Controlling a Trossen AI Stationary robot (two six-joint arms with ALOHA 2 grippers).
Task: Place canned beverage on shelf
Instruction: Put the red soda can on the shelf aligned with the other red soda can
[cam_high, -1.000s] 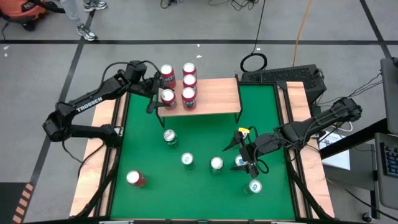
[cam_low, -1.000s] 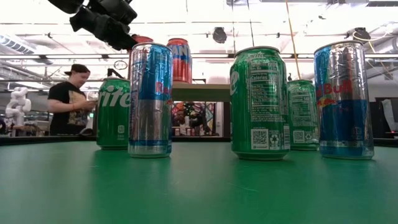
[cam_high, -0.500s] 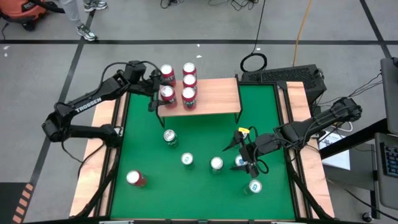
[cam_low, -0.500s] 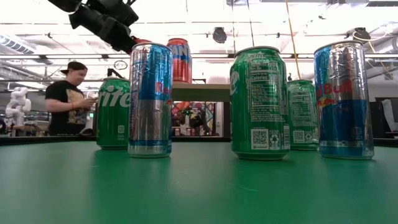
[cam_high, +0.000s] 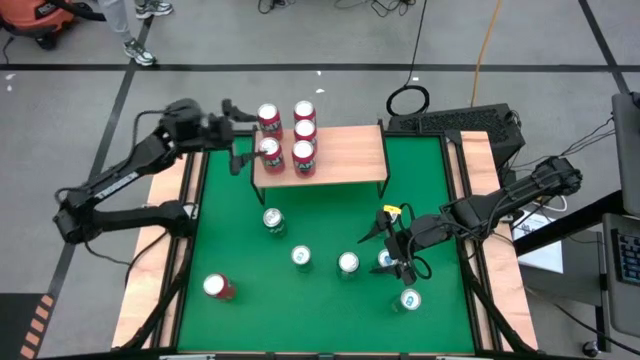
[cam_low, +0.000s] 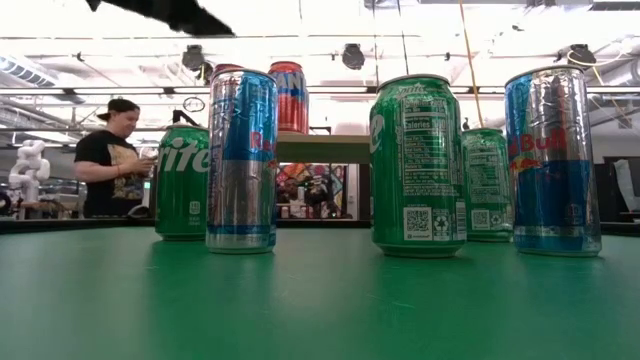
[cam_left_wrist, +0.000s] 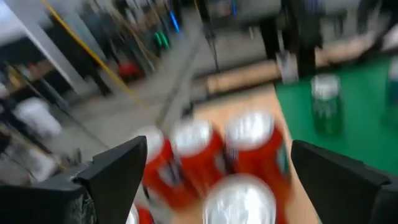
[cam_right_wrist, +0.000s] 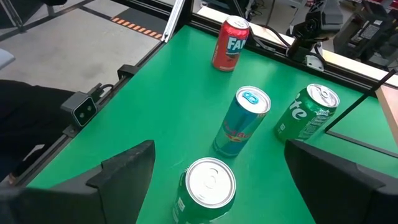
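Presently, on the green surface (cam_high: 320, 320), near to far in the high view: one red can (cam_high: 217, 288) at seven o'clock; five green and blue cans loose toward the middle, among them a green can (cam_high: 409, 299) and a blue can (cam_high: 386, 260) close to the right gripper (cam_high: 398, 248), jaws open, empty. Shelf (cam_high: 345, 155) at twelve o'clock carries five red cans (cam_high: 287, 134), upright, clustered at its nine o'clock end. Left gripper (cam_high: 232, 135) hangs beside them, off the shelf edge, jaws wide, holding nothing. Judged: five placed, six left. Left wrist view is blurred; labels there unreadable. Low view cuts the left arm off.
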